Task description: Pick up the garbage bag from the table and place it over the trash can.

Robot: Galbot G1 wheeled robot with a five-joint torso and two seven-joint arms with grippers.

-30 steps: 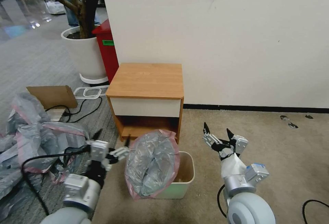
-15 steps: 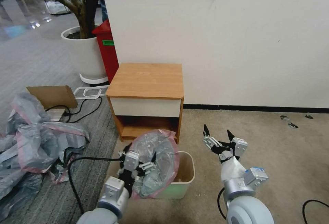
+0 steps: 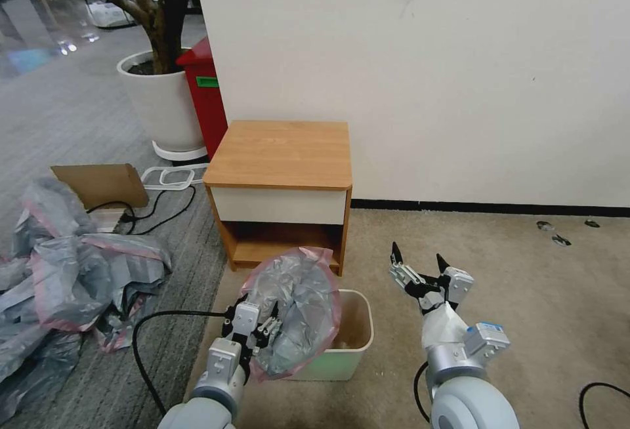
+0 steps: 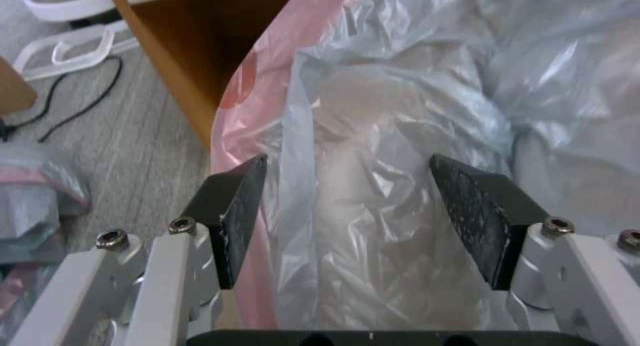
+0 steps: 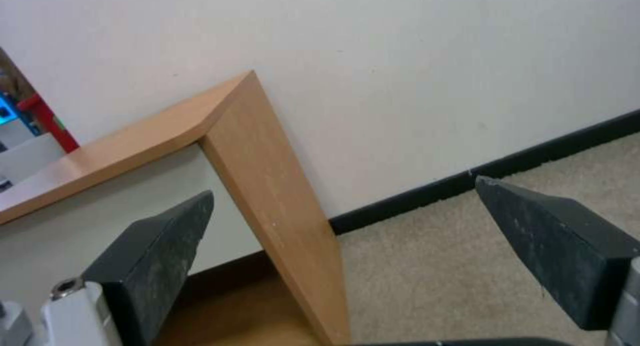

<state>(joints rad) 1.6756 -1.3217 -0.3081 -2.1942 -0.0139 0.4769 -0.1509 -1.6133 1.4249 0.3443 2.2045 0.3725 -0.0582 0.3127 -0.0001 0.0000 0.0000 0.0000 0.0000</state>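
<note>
The garbage bag (image 3: 298,301), translucent grey with a pink rim band, stands puffed up in the left part of the cream trash can (image 3: 357,340), its mouth tilted toward me. My left gripper (image 3: 259,324) is open at the bag's near-left side. In the left wrist view the crinkled garbage bag (image 4: 373,186) lies between the spread fingers (image 4: 237,221) of the left gripper (image 4: 347,160). My right gripper (image 3: 417,253) hangs open and holds nothing, to the right of the can. The table (image 3: 282,153) stands just behind the can, its top bare.
A heap of grey-pink bags (image 3: 72,271) lies on the floor at the left, with a black cable (image 3: 151,324) running to my left arm. Behind are a cardboard sheet (image 3: 98,183), a red bin (image 3: 207,98) and a white plant pot (image 3: 161,104). Beige carpet (image 3: 538,285) lies open at the right.
My left gripper has swung in from the left, from beside the bag to against its near-left side. The bag has barely shifted, and the right arm stays almost still.
</note>
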